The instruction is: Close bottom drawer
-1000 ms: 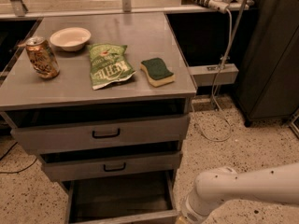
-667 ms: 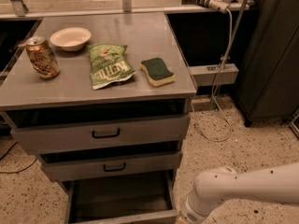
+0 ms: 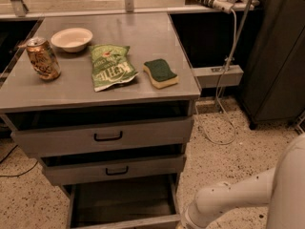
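Note:
The bottom drawer (image 3: 121,202) is the lowest of three grey drawers and stands pulled far out, its dark empty inside showing. Its front panel's top edge (image 3: 125,222) lies at the lower edge of the picture, and its handle is out of view. My white arm (image 3: 228,197) reaches in from the lower right. Its wrist (image 3: 190,218) ends beside the drawer's front right corner. My gripper is below the picture's edge and not visible.
The middle drawer (image 3: 114,170) and top drawer (image 3: 107,136) stand slightly out. On the cabinet top (image 3: 143,27) are a can (image 3: 43,57), a white bowl (image 3: 72,38), a green chip bag (image 3: 110,67) and a sponge (image 3: 161,73). A dark cabinet (image 3: 274,66) and cables (image 3: 224,109) stand to the right.
My arm has changed pose: the wrist has moved slightly down and left toward the drawer's front corner. The bottom drawer looks equally far out.

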`<state>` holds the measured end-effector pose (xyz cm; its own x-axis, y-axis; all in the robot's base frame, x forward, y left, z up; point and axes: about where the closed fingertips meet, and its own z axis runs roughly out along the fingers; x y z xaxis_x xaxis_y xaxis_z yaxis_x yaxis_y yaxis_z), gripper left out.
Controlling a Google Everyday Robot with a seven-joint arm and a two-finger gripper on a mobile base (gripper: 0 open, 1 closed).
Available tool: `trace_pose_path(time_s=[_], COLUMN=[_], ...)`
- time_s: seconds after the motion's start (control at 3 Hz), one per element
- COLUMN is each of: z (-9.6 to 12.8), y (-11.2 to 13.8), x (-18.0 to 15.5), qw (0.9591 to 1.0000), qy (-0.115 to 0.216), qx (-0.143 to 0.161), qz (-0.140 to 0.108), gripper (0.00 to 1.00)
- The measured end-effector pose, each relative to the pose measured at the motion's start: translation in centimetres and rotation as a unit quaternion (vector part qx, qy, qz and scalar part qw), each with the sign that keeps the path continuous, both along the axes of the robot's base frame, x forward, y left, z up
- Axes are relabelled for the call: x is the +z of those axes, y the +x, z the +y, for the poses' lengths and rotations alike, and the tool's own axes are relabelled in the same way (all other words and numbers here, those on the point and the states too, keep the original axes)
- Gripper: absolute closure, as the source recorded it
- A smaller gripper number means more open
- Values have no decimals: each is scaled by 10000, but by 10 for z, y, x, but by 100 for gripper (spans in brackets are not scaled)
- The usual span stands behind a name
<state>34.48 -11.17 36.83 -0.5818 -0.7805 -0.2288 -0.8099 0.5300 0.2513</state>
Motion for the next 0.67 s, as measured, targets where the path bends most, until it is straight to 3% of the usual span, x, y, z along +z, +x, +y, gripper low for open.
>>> trace_pose_path(time_s=[0.33, 0.67], z=[14, 14], y=[1, 1], x=[-43, -43], qw=[9995, 9995], qy=[194, 195], qx=[-222, -222], qz=[117, 118], gripper=[100, 100])
